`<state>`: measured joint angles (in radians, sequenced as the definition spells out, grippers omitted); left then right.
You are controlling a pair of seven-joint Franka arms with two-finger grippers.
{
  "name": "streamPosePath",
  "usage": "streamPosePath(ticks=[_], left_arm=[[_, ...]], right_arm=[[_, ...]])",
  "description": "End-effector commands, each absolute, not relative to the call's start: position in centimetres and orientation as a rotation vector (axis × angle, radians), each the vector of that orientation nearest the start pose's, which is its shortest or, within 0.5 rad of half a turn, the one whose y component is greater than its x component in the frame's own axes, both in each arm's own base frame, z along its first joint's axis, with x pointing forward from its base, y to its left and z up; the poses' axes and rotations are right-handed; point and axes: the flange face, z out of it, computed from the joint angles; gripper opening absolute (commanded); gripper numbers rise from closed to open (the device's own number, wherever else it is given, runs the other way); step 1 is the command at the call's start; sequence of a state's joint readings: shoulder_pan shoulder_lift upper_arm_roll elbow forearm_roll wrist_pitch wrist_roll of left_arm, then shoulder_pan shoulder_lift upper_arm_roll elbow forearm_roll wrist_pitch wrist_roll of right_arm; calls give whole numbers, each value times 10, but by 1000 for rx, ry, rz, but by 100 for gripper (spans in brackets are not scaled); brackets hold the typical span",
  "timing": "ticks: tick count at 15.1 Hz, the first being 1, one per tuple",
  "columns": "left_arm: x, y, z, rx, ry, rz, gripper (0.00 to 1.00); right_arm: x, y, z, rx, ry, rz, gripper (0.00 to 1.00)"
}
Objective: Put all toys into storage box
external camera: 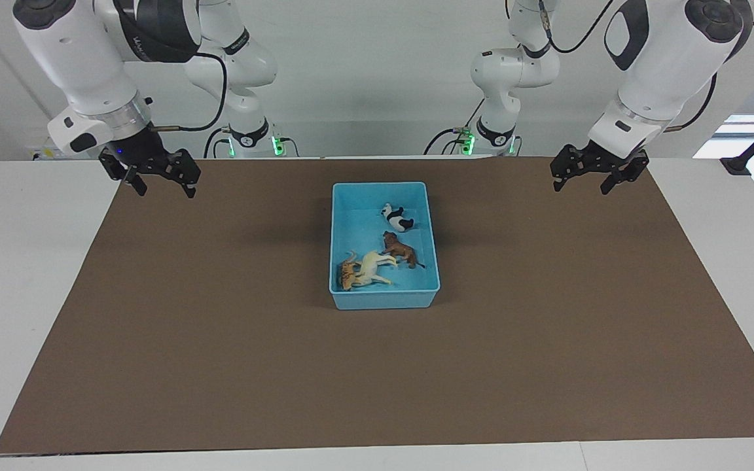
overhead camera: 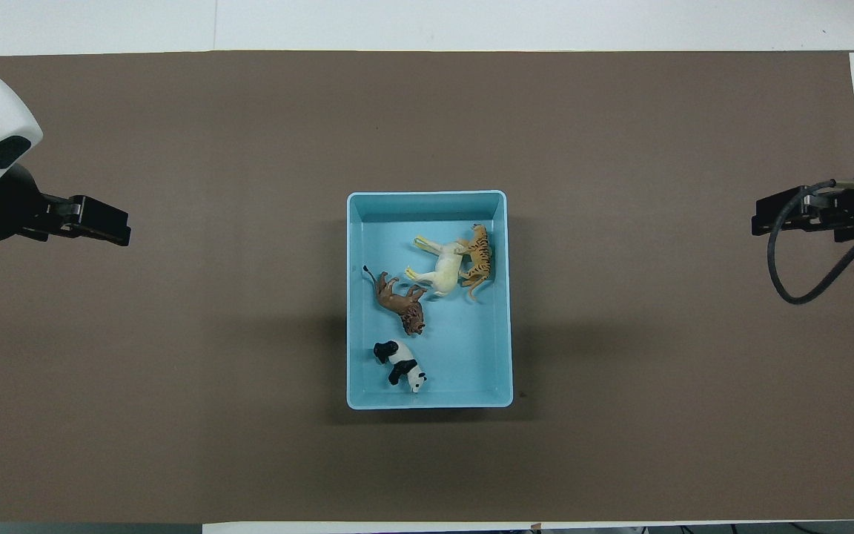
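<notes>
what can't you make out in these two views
- Cat, facing view: partly covered by the white toy lying against it; its pattern is too small to read there.
- Left gripper, overhead view: the arm runs off the picture's edge, and the fingers overlap seen end on.
- Right gripper, overhead view: a looping cable crosses it.
- Panda and lion: faces too small in both views.
- Box: nearest inner wall hidden in the facing view.

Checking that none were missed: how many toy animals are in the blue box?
4, all in the storage box: panda nearest the robots, then lion, then cream-white animal touching the spotted cat. None on the mat.
</notes>
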<state>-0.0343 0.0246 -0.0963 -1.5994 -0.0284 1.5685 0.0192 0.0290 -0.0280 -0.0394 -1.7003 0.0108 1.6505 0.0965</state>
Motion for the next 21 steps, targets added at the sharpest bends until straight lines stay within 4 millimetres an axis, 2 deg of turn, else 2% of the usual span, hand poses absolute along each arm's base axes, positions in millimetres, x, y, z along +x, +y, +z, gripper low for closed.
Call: streamPosePath(ticks=[1, 6, 12, 14, 21], left_arm=[[551, -73, 599, -3143, 214, 95, 100], [551, -73, 599, -3143, 214, 93, 100], [551, -73, 599, -3143, 214, 93, 100], [551, -73, 599, -3143, 215, 95, 100], [551, -73, 599, -3143, 215, 95, 100]], right_arm=[[544, -8, 584, -3128, 157, 53, 100], [546, -19, 584, -3131, 141, 36, 100], [542, -18, 581, -3135, 104, 55, 100], [541, -18, 578, -3134, 37, 65, 100], [540, -19, 579, -3133, 46, 74, 100]])
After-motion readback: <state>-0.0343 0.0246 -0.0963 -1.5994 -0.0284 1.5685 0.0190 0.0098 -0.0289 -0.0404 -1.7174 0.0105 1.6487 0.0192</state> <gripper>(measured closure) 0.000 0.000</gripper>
